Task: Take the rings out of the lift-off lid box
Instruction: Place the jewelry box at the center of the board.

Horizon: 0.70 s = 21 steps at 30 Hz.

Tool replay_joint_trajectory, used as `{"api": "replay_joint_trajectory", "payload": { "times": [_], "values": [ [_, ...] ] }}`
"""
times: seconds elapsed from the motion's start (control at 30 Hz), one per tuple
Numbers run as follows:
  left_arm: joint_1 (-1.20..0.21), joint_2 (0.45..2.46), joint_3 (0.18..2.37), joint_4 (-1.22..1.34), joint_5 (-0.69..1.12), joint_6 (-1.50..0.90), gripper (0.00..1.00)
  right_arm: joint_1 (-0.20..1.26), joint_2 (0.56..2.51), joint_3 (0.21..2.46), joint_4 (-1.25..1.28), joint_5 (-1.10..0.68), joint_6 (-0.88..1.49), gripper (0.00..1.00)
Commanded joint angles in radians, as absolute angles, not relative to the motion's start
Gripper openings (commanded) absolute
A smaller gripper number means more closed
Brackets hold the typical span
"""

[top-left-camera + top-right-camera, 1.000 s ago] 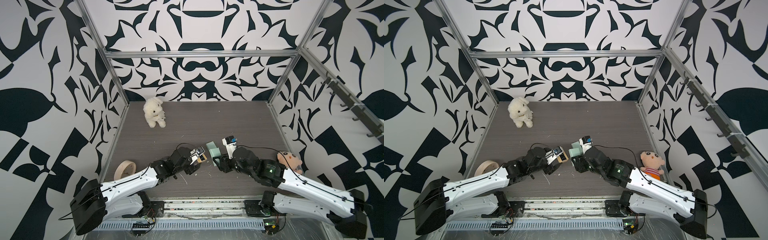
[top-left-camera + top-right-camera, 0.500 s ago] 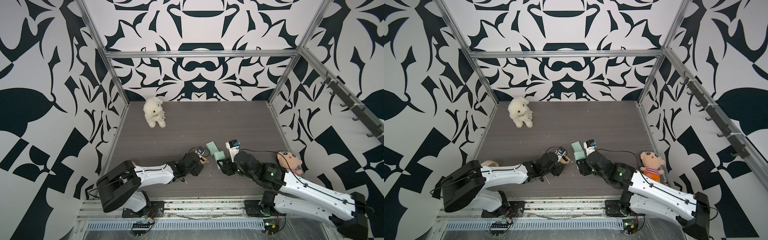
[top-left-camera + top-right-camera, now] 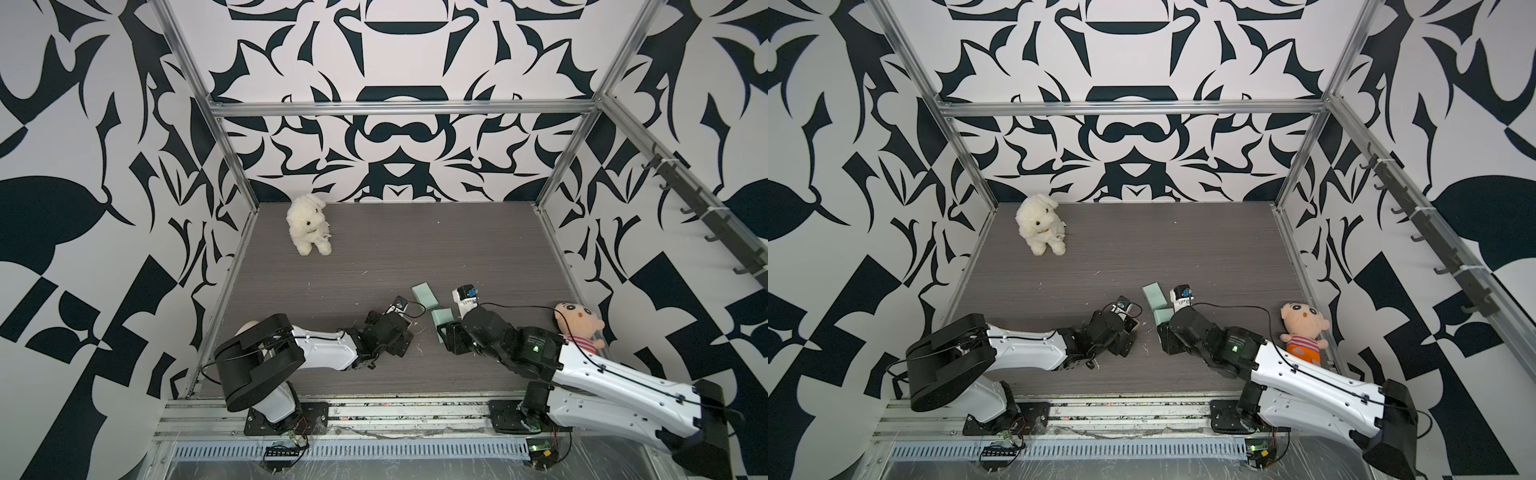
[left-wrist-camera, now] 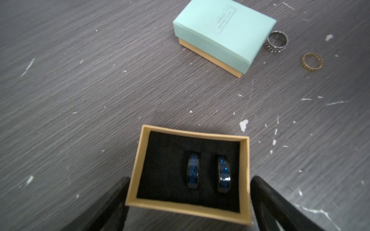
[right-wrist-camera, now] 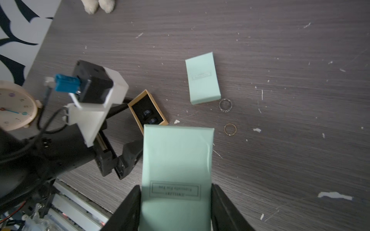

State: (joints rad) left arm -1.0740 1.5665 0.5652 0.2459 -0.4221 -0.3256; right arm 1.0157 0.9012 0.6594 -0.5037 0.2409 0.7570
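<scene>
The lift-off lid box stands open: its tan base (image 4: 138, 166) with black foam rests on the table and holds two dark rings with blue inlay (image 4: 193, 170) (image 4: 224, 172). My left gripper (image 4: 190, 178) is open, its fingers standing either side of the base with a small gap at one wall. The mint lid (image 5: 177, 160) is lifted off, and my right gripper (image 5: 175, 187) is shut on it, just right of the base. In both top views the lid (image 3: 442, 320) (image 3: 1163, 318) shows in the right gripper.
A second, closed mint box (image 4: 224, 34) (image 3: 424, 294) lies further back. Beside it on the table are a grey ring (image 4: 276, 41) and a gold ring (image 4: 312, 61). There is a clock (image 5: 16, 106) at the left, a white plush dog (image 3: 309, 226) at the back left and a doll (image 3: 577, 328) at the right.
The left arm has folded back and sunk low over the table, and its jaws have widened around the box base. The right gripper has drawn the lid slightly rightward and nearer.
</scene>
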Motion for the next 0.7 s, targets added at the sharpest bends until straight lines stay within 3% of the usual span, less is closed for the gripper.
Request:
{"api": "replay_joint_trajectory", "payload": {
  "times": [0.0,0.27,0.47,0.67],
  "values": [
    [-1.086,1.552,0.564,0.215,-0.43,-0.375,0.98,1.014,0.925,0.639,-0.514,0.263,0.799,0.57],
    [-1.108,1.314,0.56,0.123,-0.472,-0.414,1.0,1.014,1.03,0.591,-0.459,0.241,0.839,0.57],
    [-1.099,1.065,0.626,-0.095,-0.621,-0.491,0.99,1.013,1.132,0.581,-0.404,0.25,0.878,0.57],
    [-0.975,0.922,0.768,-0.381,-0.641,-0.56,0.99,1.014,1.259,0.607,-0.364,0.253,0.891,0.57]
  ]
}}
